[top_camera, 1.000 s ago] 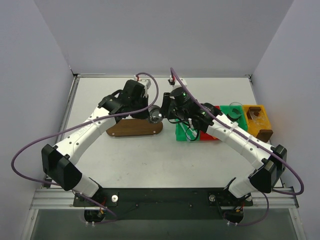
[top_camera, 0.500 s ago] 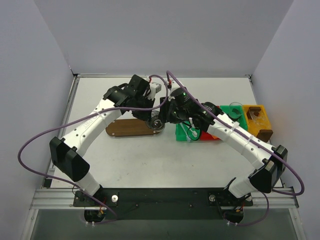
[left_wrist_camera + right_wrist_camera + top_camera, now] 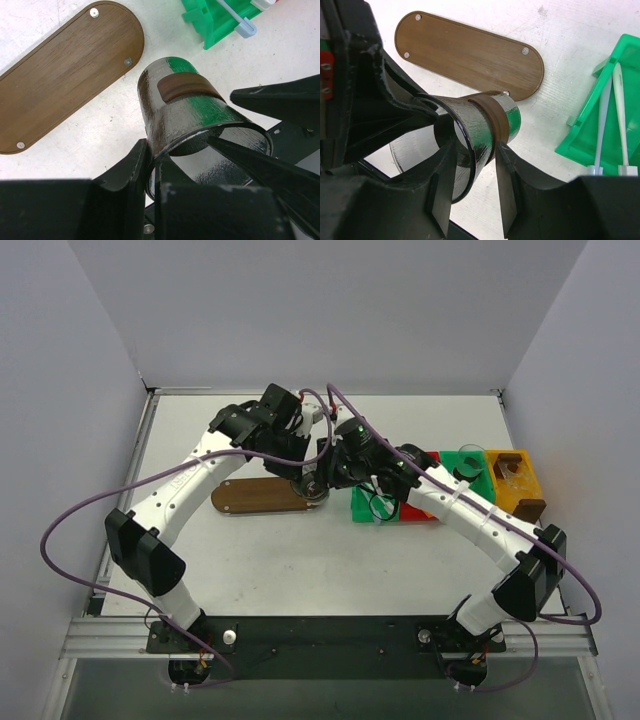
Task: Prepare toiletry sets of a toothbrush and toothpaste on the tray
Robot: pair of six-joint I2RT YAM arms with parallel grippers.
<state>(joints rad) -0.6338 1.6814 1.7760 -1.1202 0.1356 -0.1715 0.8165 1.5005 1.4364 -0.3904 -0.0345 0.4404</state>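
A clear round cup (image 3: 313,486) hangs tilted just off the right end of the brown oval tray (image 3: 250,498). My left gripper (image 3: 152,160) is shut on the cup's (image 3: 185,115) rim, one finger inside and one outside. My right gripper (image 3: 476,150) is open and straddles the cup's (image 3: 485,125) wall on the other side, with its right finger (image 3: 505,170) against the outside. The tray (image 3: 470,55) is bare. Two white toothbrushes (image 3: 606,110) lie in the green bin (image 3: 590,145). Toothpaste is hidden behind my right arm.
The green bin (image 3: 365,508), a red bin (image 3: 415,512) and a yellow bin (image 3: 515,490) stand in a row right of the tray. Clear cups sit in the far green part (image 3: 468,460) and the yellow bin (image 3: 514,472). Purple cables loop over both arms.
The left wrist has turned and carried the cup a little toward me, past the tray's right end. The right gripper has opened and closed in round the cup's wall.
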